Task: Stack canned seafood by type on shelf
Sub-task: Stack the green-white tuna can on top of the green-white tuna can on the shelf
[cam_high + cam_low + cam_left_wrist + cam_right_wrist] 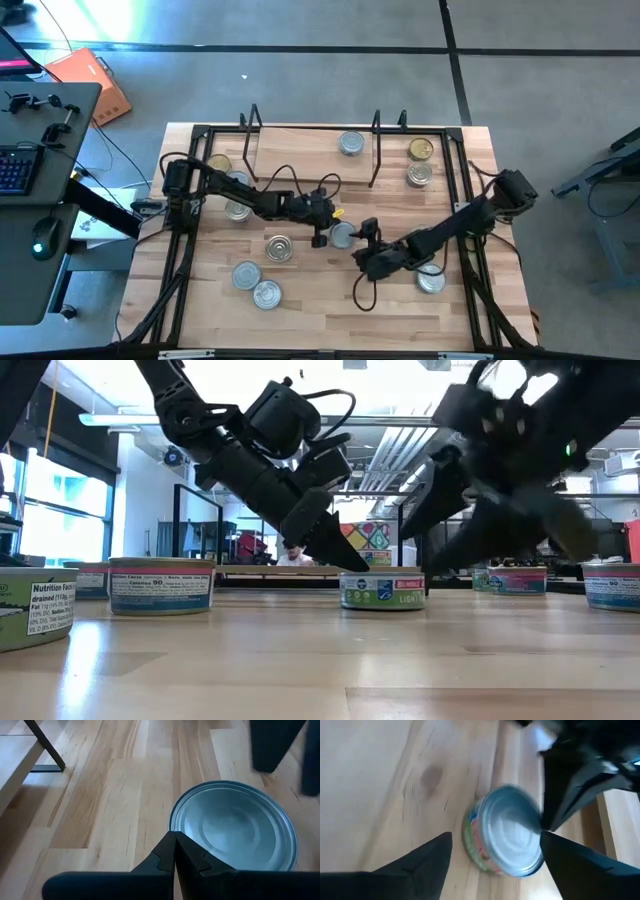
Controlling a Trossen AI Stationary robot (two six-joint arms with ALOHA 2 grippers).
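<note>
Nearest tin: your low view's closest thing is a green-labelled round metal tin [28,612] at the worktop's [320,290] front edge, untouched.
Target tin: a short silver-topped round tin [342,235] stands mid-worktop, between both arms.
Left gripper [322,237]: fingers pressed closed, tips at the tin's rim; holding nothing.
Right gripper [495,851]: fingers spread open, tin between them, not gripped.
Shelf: the low wooden-board rack with black wire uprights [310,152] carries one tin, well apart from this one.
Risk: your arms crowd one tin; closing now could knock the left fingers or shove the tin sideways.
</note>
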